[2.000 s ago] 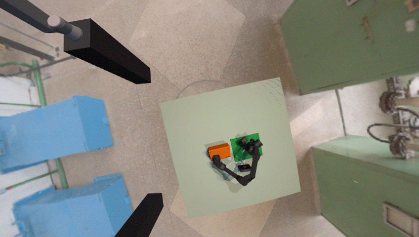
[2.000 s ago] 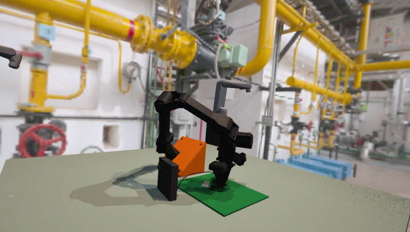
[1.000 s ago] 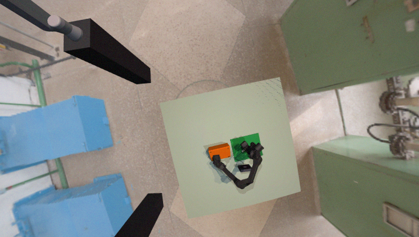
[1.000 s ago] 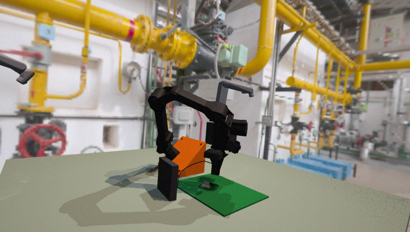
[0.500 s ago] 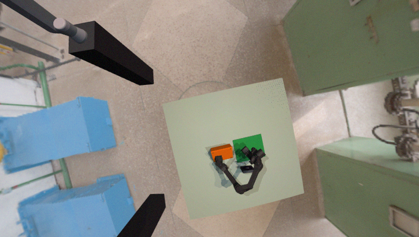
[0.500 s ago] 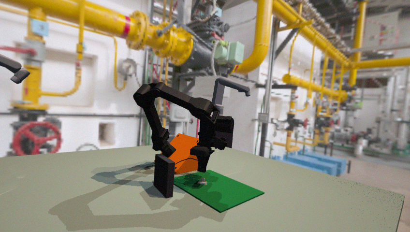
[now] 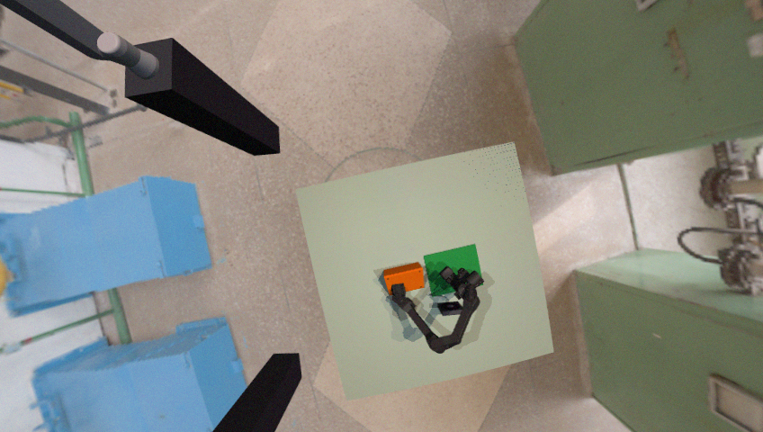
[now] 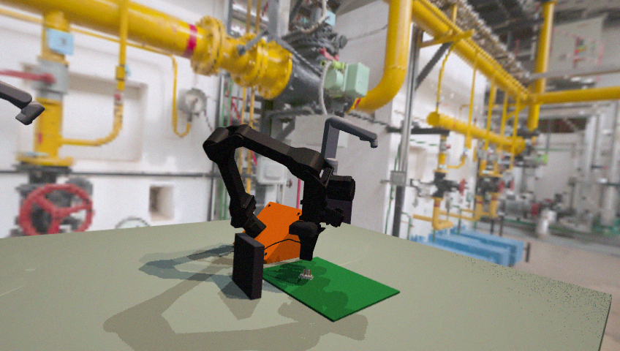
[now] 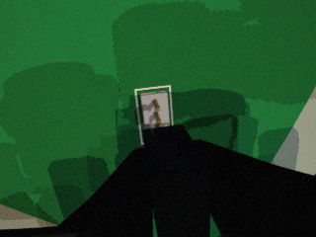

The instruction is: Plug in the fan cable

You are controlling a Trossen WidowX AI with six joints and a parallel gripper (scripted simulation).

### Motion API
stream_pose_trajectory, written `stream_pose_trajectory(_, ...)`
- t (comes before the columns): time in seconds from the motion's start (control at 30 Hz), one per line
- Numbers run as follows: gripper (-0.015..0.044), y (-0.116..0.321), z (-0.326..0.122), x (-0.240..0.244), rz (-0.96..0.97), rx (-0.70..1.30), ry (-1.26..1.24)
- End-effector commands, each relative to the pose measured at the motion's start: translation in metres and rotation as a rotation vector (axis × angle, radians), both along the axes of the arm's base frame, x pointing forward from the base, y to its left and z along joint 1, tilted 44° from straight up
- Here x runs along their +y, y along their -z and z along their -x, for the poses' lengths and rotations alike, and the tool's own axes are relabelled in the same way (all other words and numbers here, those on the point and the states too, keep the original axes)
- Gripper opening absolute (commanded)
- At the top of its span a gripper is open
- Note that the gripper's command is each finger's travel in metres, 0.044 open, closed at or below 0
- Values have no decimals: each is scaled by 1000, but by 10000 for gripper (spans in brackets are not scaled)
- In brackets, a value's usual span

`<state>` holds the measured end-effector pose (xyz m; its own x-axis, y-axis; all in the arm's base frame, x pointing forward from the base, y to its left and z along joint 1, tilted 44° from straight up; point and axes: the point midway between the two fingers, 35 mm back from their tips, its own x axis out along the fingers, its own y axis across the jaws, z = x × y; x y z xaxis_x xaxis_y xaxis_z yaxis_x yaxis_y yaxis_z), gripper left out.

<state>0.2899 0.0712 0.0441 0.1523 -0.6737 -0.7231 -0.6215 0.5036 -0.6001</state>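
Observation:
My gripper is shut on the black plug and holds it above the green board. In the exterior view the plug itself cannot be made out between the dark fingers. The pale fan header stands on the board just below the fingertips. In the wrist view the plug covers the near end of the header, and some pins show beyond it. A thin black cable arcs toward the gripper from the side of the dark fan.
The fan stands upright beside the board's near left edge in the exterior view. An orange wedge-shaped block stands beside the board, close to the arm's base. All rest on the pale green table.

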Motion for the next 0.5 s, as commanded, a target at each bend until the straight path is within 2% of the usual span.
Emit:
stream_pose_trajectory(0.0,0,-1,-5,2,0,-6,-2)
stream_pose_trajectory(0.33,0,-1,-6,3,0,-6,-2)
stream_pose_trajectory(0.47,0,13,-9,-11,0,-7,-2)
